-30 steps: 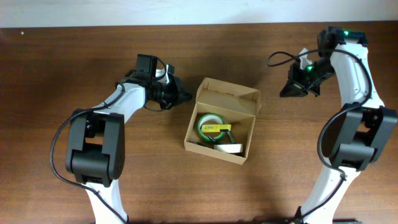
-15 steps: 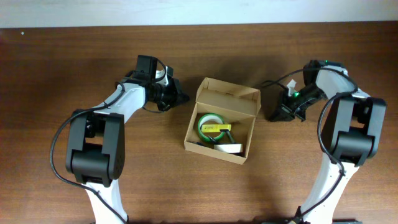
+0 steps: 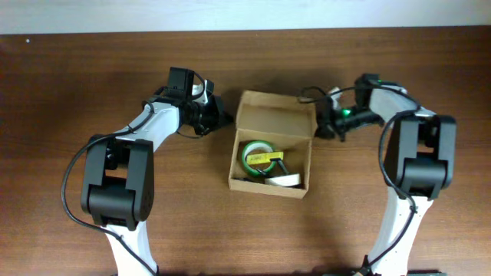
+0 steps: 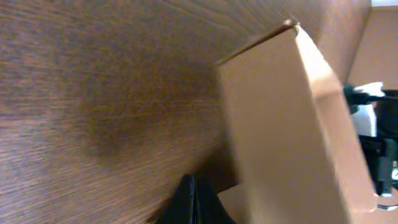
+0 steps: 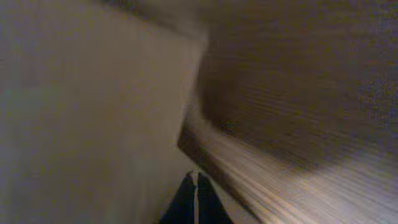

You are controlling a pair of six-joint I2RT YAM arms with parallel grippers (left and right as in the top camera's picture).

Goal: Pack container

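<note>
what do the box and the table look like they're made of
The container looks like plain tan cardboard: matte, with folded edges and a hinged flap. The table looks like dark brown wood or wood-look laminate, with streaky grain and a slight sheen.

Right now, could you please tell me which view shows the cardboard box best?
The overhead view: the whole container shows, open, with a green tape roll inside. The left wrist view catches only an outer wall and corner; the right wrist view, a blurred tan surface.

Container [image 3: 272, 115] between left fingers [image 3: 222, 119] and right fingers [image 3: 324, 129]; tape [image 3: 258, 153], seemingly, inside.
</note>
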